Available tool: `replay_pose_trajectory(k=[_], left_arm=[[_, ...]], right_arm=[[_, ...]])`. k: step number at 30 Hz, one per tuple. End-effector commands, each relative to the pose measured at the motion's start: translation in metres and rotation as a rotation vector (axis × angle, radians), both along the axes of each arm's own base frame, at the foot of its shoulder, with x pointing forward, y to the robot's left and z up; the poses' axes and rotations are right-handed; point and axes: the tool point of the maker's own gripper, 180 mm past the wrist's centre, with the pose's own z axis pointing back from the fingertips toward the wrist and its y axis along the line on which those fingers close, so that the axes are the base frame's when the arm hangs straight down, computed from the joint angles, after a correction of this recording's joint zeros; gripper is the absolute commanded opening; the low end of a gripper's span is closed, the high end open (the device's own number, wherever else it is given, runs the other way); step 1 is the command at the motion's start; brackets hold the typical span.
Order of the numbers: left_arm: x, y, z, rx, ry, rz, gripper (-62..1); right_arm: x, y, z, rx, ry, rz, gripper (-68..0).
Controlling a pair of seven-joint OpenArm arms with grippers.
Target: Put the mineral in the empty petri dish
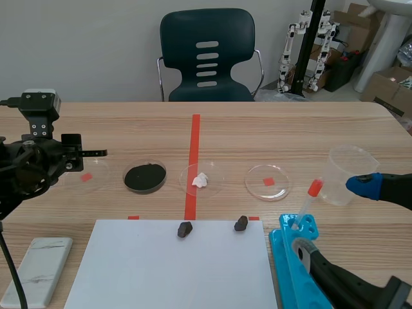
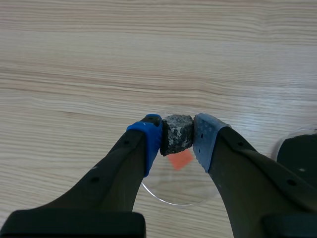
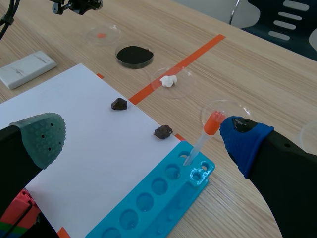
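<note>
The left jaws pinch a grey mineral (image 2: pixel 177 135) over a clear petri dish (image 2: pixel 178 187) on the table (image 2: pixel 99 59).

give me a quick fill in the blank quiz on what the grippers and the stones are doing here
The left gripper is ____ on the mineral. The petri dish under it holds ____. The right gripper is ____. On the white sheet lie ____ dark stones.
Missing words: shut; nothing; open; two.
</note>
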Motion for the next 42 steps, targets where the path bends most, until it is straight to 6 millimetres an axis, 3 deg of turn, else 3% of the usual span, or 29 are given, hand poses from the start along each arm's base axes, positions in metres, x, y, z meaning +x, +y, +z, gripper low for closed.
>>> replay_pose_trajectory(k=[1, 16, 42], left_arm=[[0.009, 0.000, 0.006, -0.001, -0.017, -0.007, -50.8], [0.006, -0.014, -0.038, -0.019, 0.092, -0.047, -50.6], [0.020, -0.008, -0.039, -0.016, 0.052, -0.009, -50.6]], right_arm=[[0.004, 0.003, 0.010, 0.027, -0.032, 0.001, 0.4], [0.004, 0.003, 0.010, 0.027, -0.032, 0.001, 0.4], [0.004, 0.003, 0.010, 0.027, -0.032, 0.001, 0.4]])
